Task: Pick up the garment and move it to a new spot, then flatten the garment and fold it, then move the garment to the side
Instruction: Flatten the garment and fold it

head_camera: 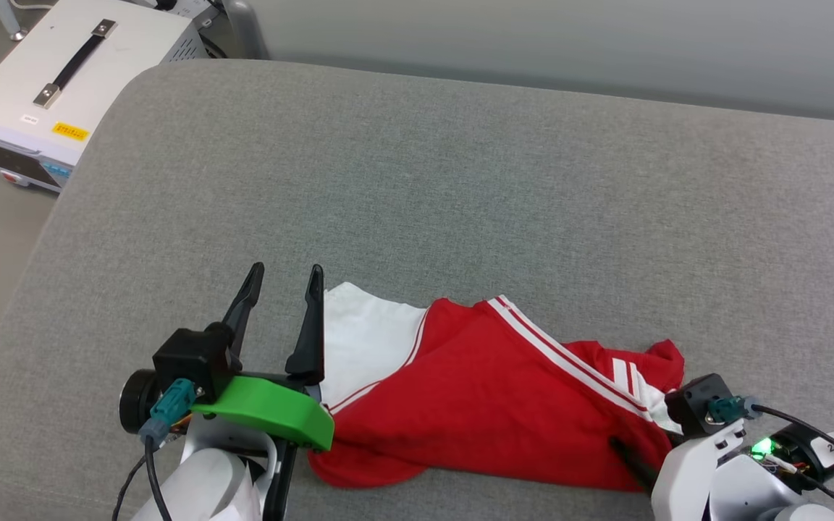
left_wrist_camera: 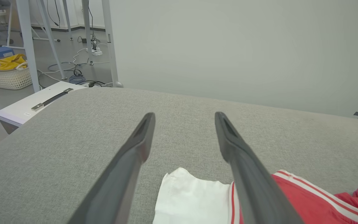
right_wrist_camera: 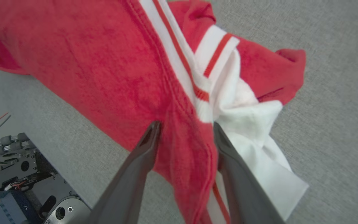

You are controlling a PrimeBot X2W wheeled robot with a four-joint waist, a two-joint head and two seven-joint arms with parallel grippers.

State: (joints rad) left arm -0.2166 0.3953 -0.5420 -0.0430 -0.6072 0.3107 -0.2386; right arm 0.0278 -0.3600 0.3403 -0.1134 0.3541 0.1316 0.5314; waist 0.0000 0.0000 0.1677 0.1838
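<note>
The garment (head_camera: 489, 391) lies crumpled at the near edge of the grey cushion (head_camera: 460, 181). The left pincer (head_camera: 287, 278) stands at the garment's white left end, fingers spread apart. The right pincer (right_wrist_camera: 185, 124) is at the garment's right end, fingers apart, with a red fold lying between the fingertips.

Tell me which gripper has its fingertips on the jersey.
The right gripper: its open fingers straddle the jersey's red fold. The left gripper's tips lie past the white corner, over grey cushion.
</note>
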